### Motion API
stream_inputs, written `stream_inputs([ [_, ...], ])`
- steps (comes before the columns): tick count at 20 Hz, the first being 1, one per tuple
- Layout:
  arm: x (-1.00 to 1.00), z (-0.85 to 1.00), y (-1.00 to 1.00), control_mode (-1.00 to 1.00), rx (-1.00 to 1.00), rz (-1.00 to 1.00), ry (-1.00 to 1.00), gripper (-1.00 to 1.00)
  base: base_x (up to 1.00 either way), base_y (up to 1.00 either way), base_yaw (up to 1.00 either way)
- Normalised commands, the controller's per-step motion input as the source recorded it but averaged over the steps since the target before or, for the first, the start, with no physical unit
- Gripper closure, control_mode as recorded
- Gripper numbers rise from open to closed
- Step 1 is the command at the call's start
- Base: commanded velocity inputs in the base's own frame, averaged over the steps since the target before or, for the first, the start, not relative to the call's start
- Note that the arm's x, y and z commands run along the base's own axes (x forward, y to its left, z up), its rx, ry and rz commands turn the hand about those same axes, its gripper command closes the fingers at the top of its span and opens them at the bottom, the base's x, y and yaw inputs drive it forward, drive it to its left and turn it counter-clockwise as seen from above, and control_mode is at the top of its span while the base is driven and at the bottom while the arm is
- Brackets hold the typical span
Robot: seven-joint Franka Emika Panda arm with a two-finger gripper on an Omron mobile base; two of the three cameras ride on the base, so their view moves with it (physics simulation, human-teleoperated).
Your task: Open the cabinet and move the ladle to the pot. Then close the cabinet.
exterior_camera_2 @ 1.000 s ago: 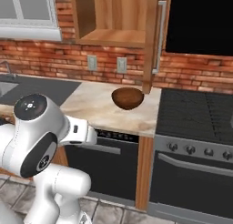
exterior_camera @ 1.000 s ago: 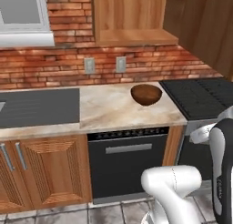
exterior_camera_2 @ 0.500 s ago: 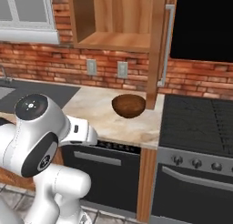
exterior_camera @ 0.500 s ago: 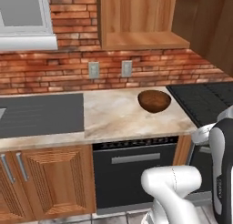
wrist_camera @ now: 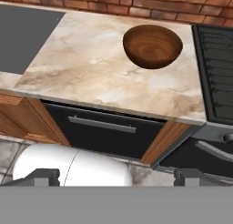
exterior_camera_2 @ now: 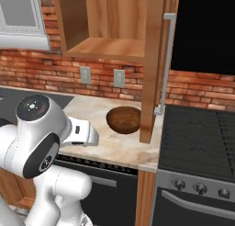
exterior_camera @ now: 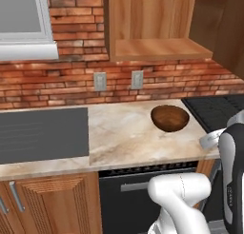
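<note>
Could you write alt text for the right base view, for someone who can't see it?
A wall-hung wooden cabinet stands open with a bare shelf, its door swung out edge-on above a marble counter that holds a dark wooden bowl. A black stove sits to the right, and the white robot arm fills the lower left.

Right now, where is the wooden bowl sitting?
The wooden bowl sits on the marble counter, near its right end beside the stove, below the open cabinet.

Even, bright rendered light, soft shadow under the wooden bowl [wrist_camera: 152, 46], no glare, slightly blurry textures throughout.
</note>
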Motion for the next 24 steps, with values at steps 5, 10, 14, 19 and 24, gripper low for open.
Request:
stream_inputs([
  [5, 0.0, 0.0, 0.0, 1.0, 0.0, 0.0, 0.0, -1.0, 0.36, 0.23, 0.0],
  [10, -0.11, 0.02, 0.04, -1.0, 0.0, 0.0, -0.06, -1.0, 0.03, 0.04, 0.0],
  [14, -0.73, 0.05, 0.05, -1.0, -0.01, 0.0, -0.26, -1.0, 0.0, 0.0, 0.0],
  [19, -0.4, 0.01, 0.02, -1.0, 0.0, 0.0, -0.23, -1.0, 0.0, 0.0, 0.0],
  [24, -0.39, 0.05, -0.16, -1.0, 0.0, 0.0, -0.27, -1.0, 0.0, 0.0, 0.0],
])
